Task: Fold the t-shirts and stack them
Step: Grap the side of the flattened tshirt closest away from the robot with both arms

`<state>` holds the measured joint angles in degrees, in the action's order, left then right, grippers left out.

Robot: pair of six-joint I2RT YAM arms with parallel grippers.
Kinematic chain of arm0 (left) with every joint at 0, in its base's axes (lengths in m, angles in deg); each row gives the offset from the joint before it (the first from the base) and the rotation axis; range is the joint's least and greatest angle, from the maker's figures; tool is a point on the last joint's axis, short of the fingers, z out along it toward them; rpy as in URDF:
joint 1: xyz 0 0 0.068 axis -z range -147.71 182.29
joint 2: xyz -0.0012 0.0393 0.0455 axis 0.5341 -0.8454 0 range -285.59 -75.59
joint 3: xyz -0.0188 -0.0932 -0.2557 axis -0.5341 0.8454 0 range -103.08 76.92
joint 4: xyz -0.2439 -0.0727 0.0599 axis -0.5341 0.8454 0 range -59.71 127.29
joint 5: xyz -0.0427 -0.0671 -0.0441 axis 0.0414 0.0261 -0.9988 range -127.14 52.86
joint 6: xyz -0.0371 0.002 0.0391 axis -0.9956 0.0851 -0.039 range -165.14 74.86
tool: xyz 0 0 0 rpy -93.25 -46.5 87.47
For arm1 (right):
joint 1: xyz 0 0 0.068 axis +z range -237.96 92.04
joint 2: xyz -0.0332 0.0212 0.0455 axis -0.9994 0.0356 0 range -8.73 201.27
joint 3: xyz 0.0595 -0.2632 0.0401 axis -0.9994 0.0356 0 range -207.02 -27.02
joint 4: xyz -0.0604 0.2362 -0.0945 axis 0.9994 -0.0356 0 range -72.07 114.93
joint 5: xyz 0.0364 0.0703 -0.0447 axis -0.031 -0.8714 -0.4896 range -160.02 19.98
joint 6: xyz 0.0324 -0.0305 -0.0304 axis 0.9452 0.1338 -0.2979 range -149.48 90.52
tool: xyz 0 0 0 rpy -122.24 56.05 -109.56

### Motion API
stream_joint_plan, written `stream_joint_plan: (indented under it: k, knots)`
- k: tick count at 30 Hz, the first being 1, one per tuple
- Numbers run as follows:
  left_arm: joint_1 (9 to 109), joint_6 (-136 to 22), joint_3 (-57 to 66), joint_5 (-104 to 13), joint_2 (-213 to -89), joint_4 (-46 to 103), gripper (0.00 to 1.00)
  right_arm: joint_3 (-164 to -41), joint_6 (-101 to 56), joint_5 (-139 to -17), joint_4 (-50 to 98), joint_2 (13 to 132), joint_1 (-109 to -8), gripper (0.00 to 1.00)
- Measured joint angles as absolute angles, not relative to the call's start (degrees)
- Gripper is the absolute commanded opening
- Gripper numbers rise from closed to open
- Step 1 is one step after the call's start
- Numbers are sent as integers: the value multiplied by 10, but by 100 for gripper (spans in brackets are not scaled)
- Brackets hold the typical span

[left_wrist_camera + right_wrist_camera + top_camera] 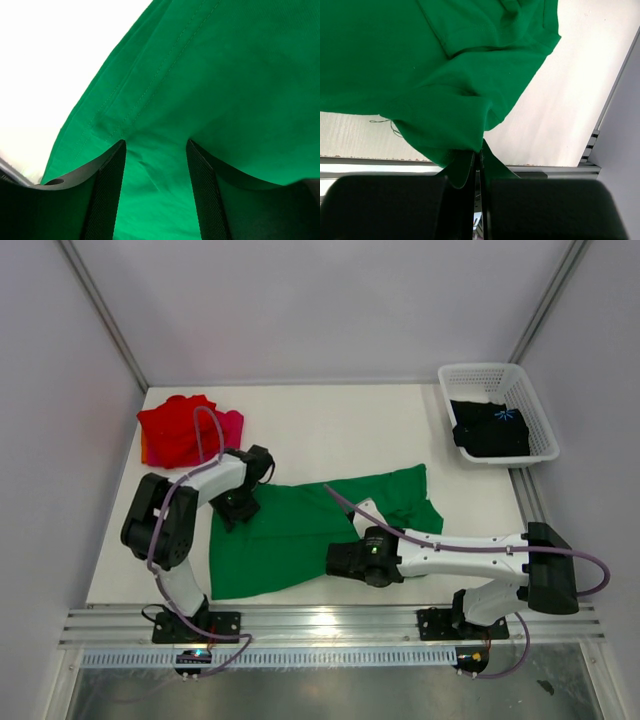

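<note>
- Black fingers of the right pincer (pixel 479 157) fill the bottom of the right wrist view. They are closed tight on a small bit of the green t-shirt (pixel 445 75), right at its edge.
- Only a little cloth is in that grip. A hard pull could make it slip out.
- The left pincer (pixel 156 145) stands open, its two fingers apart over the green cloth near a stitched hem. It holds nothing. If it closes here, it may bunch the cloth or grab more than one layer.
- In the top view the green t-shirt lies spread in the middle of the desk (pixel 330 420), between the two arms. Its upper right part looks crumpled, so a fold made now could come out crooked.
- The shirt's lower edge lies near the bottom edge of the desk. A tug that way could drag it off.
- Count of t-shirts: five. One green, one red t-shirt (pixel 175 425) at the upper left, one pink t-shirt (pixel 232 425) peeking out from under the red one (mostly hidden, so I think it is a shirt), an orange one also peeking out from under the red one, and one black t-shirt (pixel 490 428).
- One white basket (pixel 480 372) at the upper right holds the black one.
- Two arms, two pincers.
</note>
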<state>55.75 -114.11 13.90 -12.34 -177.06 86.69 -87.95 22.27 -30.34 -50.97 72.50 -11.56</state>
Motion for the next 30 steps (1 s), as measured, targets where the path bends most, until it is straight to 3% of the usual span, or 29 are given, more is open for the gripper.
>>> stream_joint_plan:
  k: [30]
  knots:
    - [461,-1055,-71,-173,-1928,964,52,-864,227,-304,-508,735,-123,3]
